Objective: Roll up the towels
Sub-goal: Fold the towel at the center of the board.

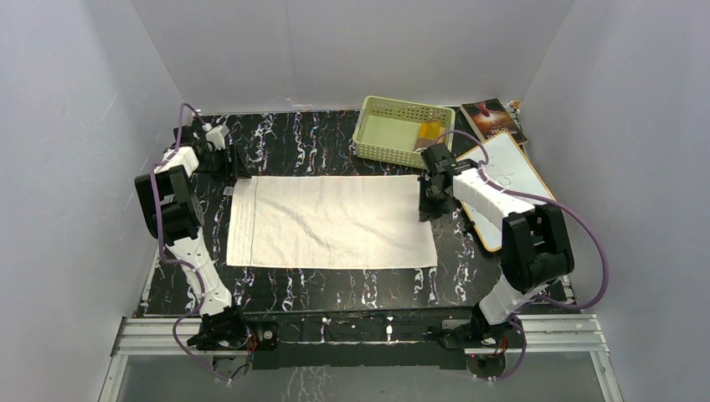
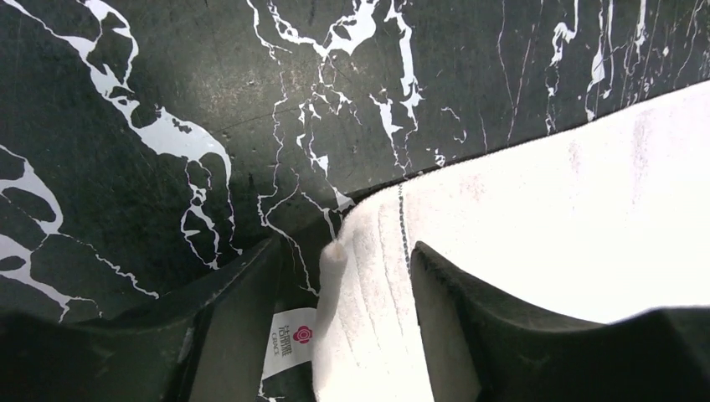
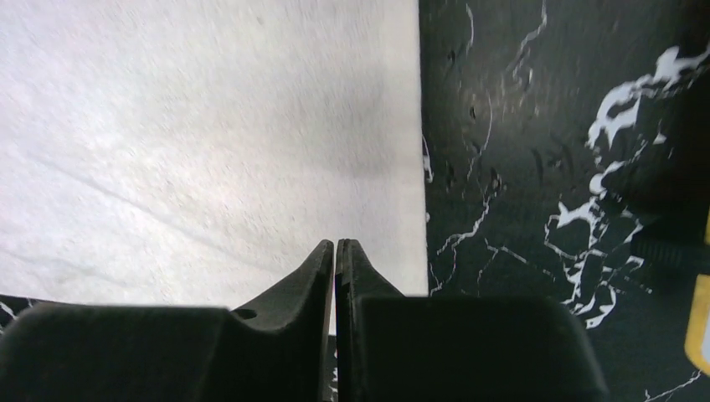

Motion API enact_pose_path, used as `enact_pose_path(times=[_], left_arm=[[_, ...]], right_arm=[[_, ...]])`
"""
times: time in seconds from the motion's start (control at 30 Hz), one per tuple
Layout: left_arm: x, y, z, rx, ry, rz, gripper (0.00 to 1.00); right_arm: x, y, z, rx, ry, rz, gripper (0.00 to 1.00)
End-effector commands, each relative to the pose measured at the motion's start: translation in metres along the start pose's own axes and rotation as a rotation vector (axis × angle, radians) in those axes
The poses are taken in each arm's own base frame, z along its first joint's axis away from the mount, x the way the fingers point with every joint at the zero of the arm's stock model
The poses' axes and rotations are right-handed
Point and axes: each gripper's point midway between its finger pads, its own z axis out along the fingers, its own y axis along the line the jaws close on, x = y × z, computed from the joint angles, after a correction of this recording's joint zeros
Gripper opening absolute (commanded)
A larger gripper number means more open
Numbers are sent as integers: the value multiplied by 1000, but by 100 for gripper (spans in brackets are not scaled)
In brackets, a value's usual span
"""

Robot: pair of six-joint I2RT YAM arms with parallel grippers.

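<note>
Evidently the roll is not yet begun: the cream towel [image 1: 331,222] lies flat and fully unrolled on the marbled table [image 1: 335,289], stretched between your two claws.

Left gripper [image 2: 343,249]: jaws apart, straddling the towel's far corner. The hem and the small sewn label [image 2: 289,339] sit between the fingers, and nothing is clamped.

Right gripper [image 3: 335,244]: jaws pressed together, tips over the cloth just inside its short edge, with bare table to their right. No fold of cloth is pinched between them.

The mustard towel [image 1: 429,132] lies beyond the right claw, in the pale basket [image 1: 381,113].

Step in hand, as judged: taking hold of the cream towel's far edge to start the first turn. The next move calls for you to close the left jaws on the corner beneath them and secure a matching hold at the right. Then lift and turn that edge over evenly, so the roll starts straight rather than skewed.
</note>
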Motion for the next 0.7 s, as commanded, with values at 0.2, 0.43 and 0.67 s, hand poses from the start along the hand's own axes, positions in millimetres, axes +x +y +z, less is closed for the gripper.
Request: enact_pose_path(times=[0.2, 0.43, 0.67], left_arm=[[-5, -3, -18, -41, -15, 45, 31], [-22, 0, -28, -96, -78, 51, 0], [-38, 5, -41, -139, -130, 64, 0]], right_arm=[[-106, 1, -12, -8, -227, 28, 5], [-170, -24, 15, -5, -354, 114, 27], [-192, -15, 42, -70, -452, 83, 60]])
